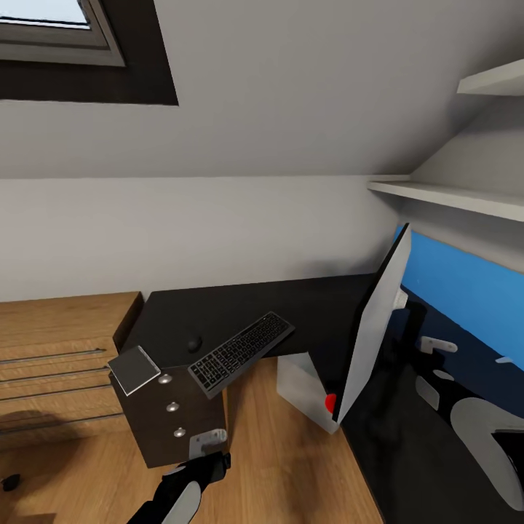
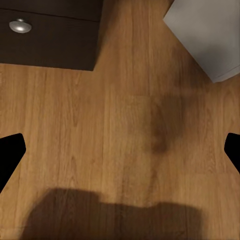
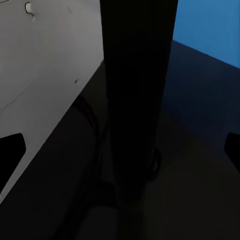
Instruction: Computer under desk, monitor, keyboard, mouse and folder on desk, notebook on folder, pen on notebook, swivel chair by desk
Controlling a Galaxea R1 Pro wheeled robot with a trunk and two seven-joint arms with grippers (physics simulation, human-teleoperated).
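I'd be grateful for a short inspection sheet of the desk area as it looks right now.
Surface: glossy black desk, blue back panel.
Job's things: monitor upright on the desk, seen edge-on; keyboard askew, one end seemingly overhanging the front edge; mouse on the desk beside it; notebook on the black cabinet; computer on the floor at the desk's edge.
Clutter: small dark item on the floor, too small to tell.
Grippers: left gripper open above the plank floor; right gripper open, close to the monitor's stand.
Cables: nothing seen.
Surroundings: light-wood drawer chest, wall shelves, skylight.
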